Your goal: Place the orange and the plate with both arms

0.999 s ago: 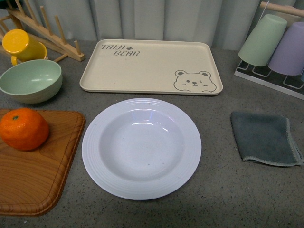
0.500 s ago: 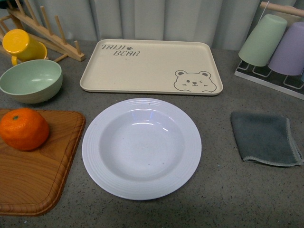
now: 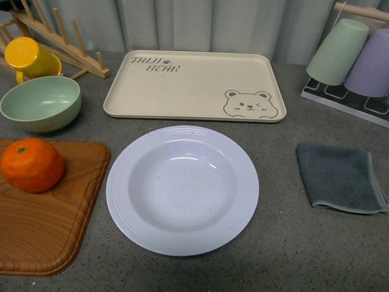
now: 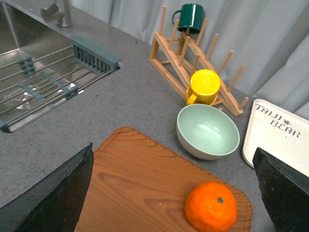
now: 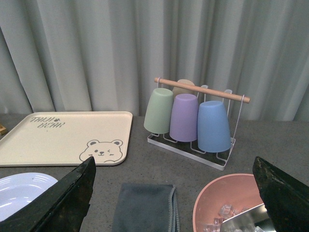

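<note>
Front: no arm in frame. Plate sits flat mid-surface, empty. Orange rests on the wooden cutting board, clear of the plate; the board's edge is just beside the plate rim. Beige bear tray lies behind the plate. Pale green bowl back left, with a yellow cup on a wooden peg rack. Grey cloth right of the plate. Green cup and purple cup hang upside down on a wire rack back right. Grey curtain closes the back. Left wrist: left jaws spread wide, gripping and touching nothing. Orange and board lie below between them, bowl and yellow cup beyond. Dark green mug tops the peg rack, steel sink further off. Right wrist: right jaws also spread wide, empty. Cloth below them, a slice of plate rim in view, blue cup beside the purple one, pink bowl near one jaw.
</note>
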